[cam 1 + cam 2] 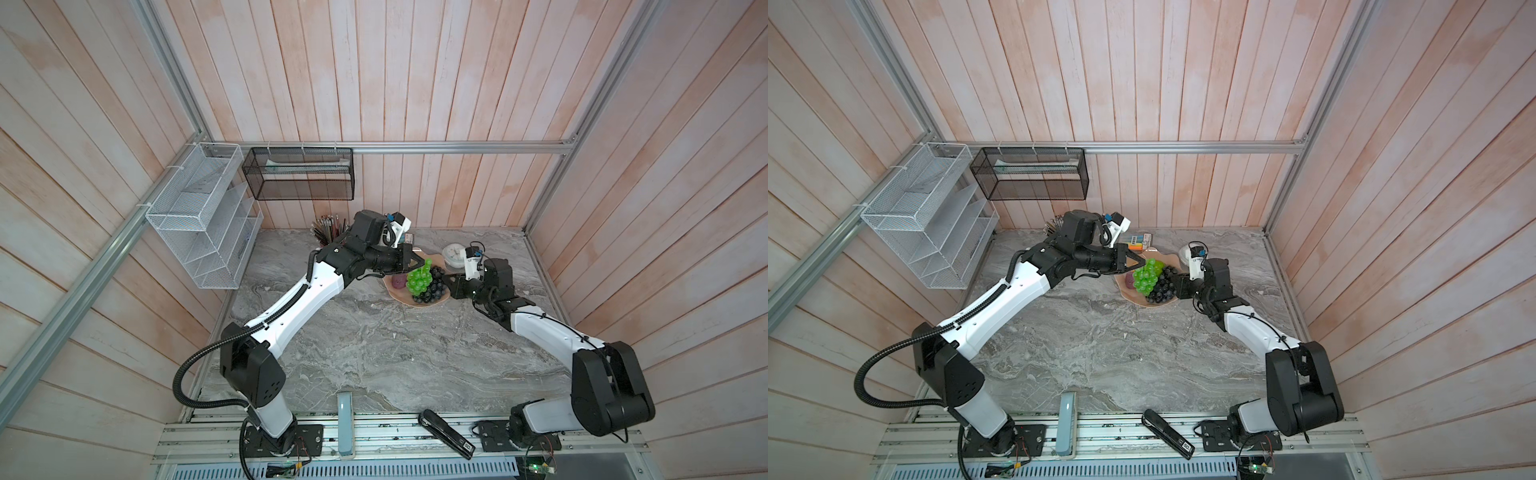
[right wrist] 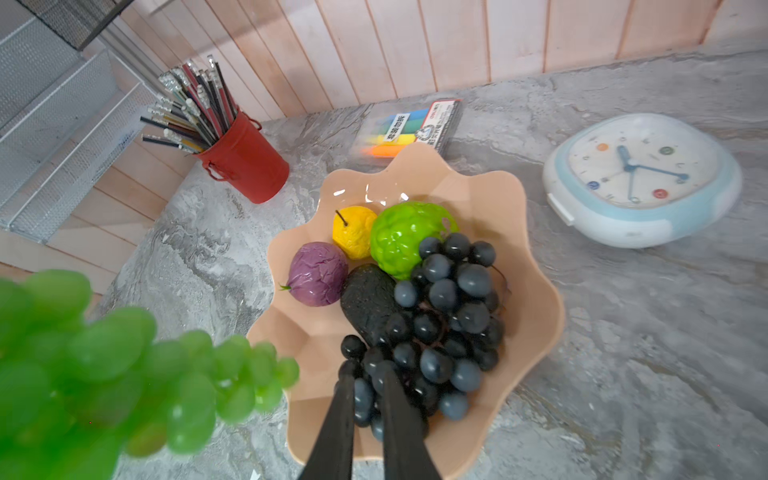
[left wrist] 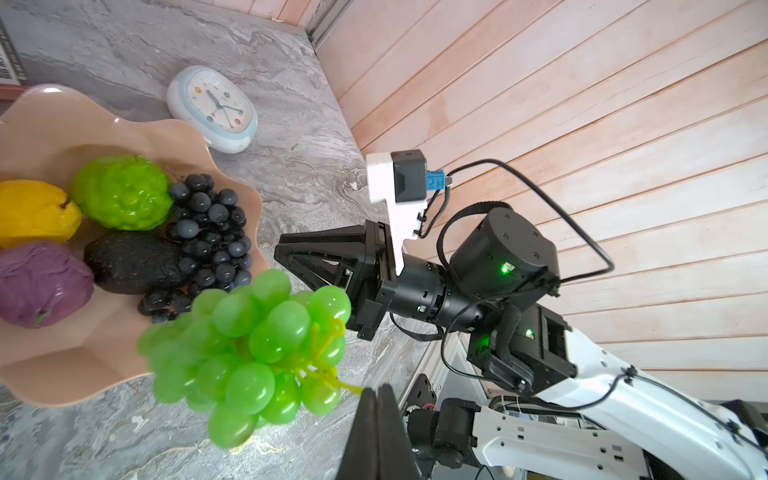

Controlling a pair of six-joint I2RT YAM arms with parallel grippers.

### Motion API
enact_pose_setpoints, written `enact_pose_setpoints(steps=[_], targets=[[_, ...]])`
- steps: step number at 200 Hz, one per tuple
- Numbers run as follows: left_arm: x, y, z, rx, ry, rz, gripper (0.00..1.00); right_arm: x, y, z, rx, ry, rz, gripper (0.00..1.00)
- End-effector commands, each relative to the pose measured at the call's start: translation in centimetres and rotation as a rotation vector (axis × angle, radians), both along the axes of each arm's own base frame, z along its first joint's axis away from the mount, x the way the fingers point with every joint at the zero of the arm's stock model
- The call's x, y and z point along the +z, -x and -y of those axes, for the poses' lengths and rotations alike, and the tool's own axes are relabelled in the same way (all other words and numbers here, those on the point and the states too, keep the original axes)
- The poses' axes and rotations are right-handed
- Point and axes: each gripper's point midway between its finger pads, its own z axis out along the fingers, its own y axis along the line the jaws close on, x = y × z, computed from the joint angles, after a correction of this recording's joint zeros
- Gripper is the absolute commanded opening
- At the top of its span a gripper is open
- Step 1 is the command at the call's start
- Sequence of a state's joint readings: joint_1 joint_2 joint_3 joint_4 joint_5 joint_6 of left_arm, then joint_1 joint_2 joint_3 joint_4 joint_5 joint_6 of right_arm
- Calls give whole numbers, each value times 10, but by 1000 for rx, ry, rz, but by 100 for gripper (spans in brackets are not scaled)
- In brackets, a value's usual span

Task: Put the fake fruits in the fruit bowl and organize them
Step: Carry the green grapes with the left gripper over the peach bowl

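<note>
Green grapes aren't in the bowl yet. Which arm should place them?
Left: the left gripper holds the green grapes by the stem right by the bowl; the right gripper is just above the black grapes.

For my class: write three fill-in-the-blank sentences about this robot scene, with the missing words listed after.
The left hand holds the ___ grape bunch by its stem.
The fruit bowl already holds ___ fruits.
The pencils stand in a ___ cup.
Missing words: green; five; red.

Green grapes (image 3: 249, 353) aloft by fruit-filled pink bowl (image 3: 79, 357)
</note>
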State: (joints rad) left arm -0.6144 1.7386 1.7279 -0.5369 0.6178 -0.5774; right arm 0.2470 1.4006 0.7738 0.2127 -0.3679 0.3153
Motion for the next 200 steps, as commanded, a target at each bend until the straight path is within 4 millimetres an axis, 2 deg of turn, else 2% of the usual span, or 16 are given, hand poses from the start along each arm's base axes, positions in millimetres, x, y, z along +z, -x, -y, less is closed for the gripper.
enact_pose_setpoints(steps=[1,24,57,105,163,200], targets=[[21,-9,15,-34,55,44,0,7,1,15,-39,-30,30,15],[14,-19,25,-41,42,22,0,9,6,19,-34,-53,29,15],[8,-24,37,-55,43,12,0,7,13,22,-46,-70,33,15],[-17,-31,45,-60,29,-24,0,-1,17,23,-36,-72,17,15],[-35,-40,34,-23,-16,-13,0,-4,17,20,-19,-81,6,14],[-44,-45,16,18,-31,-18,0,-3,16,16,-11,-110,5,14]])
